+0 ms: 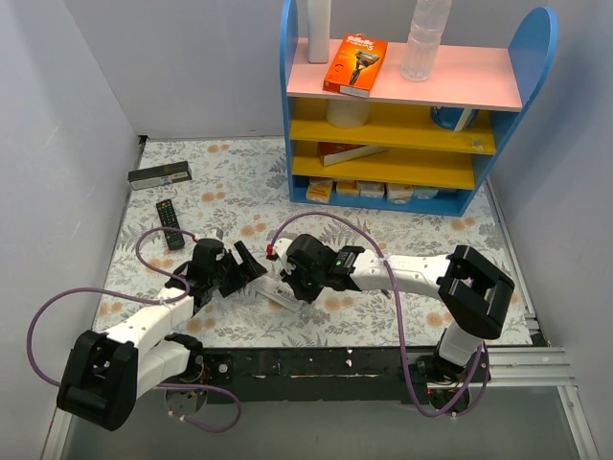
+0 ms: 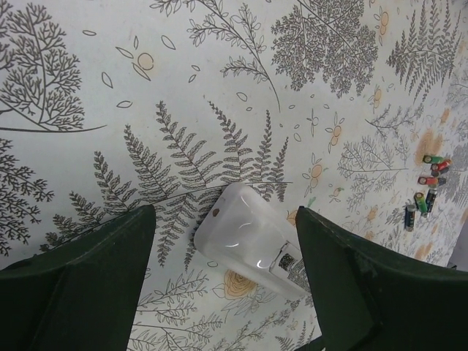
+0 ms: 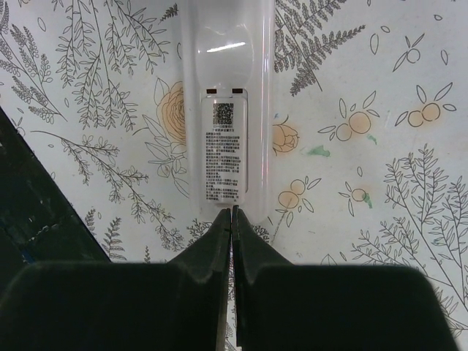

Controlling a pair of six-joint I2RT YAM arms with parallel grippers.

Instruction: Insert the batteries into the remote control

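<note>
The slim, glossy white plastic remote control point(image 3: 227, 95) lies back-up on the fern-printed tablecloth point(image 2: 110, 88), between the two arms. It looks light and stiff, and its rounded shell is probably slippery, so it is best pinched across the long edges, clear of the labelled panel. The left gripper point(image 2: 223, 227) stands open astride one end. The right gripper point(image 3: 232, 216) has its fingers together at the panel's edge. The tiny red, green and dark cylindrical batteries point(image 2: 428, 190) lie clustered well apart.
</note>
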